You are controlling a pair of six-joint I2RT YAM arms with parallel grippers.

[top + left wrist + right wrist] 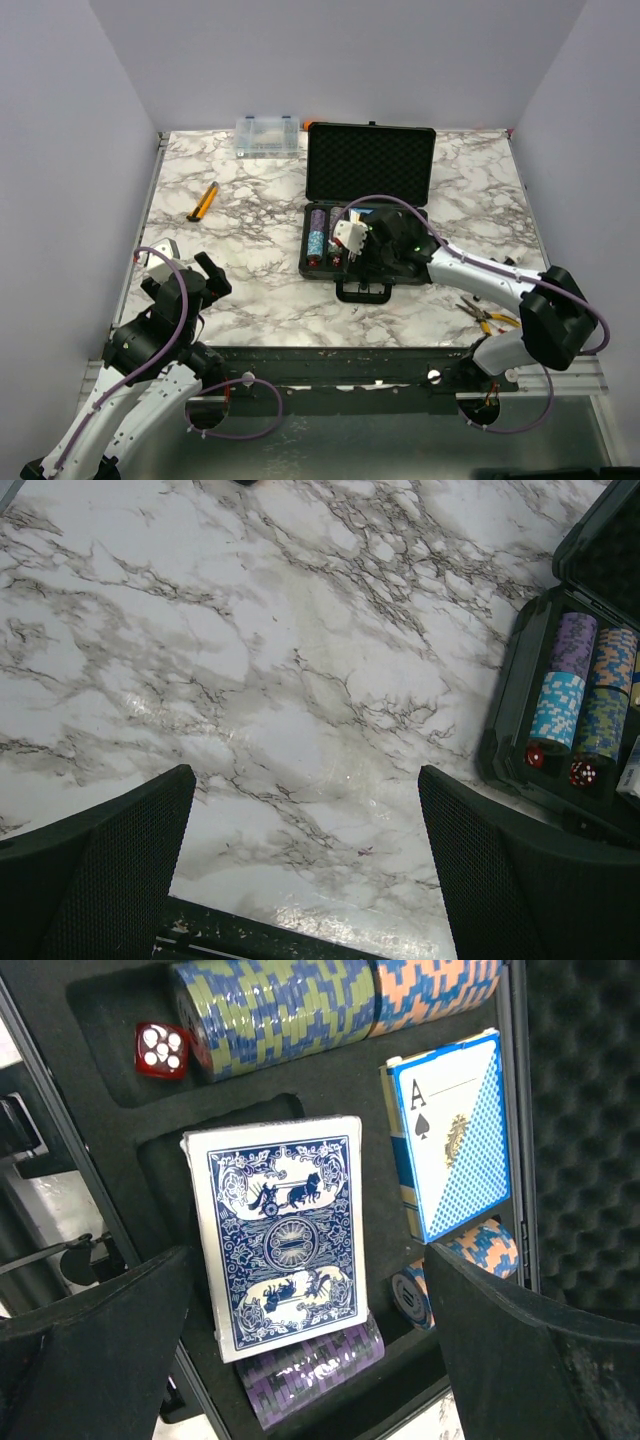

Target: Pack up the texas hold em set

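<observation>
While the top view looks down on the marble worktop, the black case sits right of centre with its foam-lined lid standing open at the back. The right end effector reaches over the tray, and the left end effector hangs near the front left edge, well apart from the case. A clear box lies at the back, an orange-handled tool on the left, and pliers near the right arm's base. From the left wrist, the left end effector stands wide open over bare marble with nothing between its fingers; the case shows at the right edge with chip stacks and two red dice in its slots. From the right wrist, the right end effector is spread wide and grips nothing; a blue-backed deck lies between its fingers, tilted on purple chips. Just beside it stands a boxed deck showing an ace of spades, with more chips and one red die beyond.
</observation>
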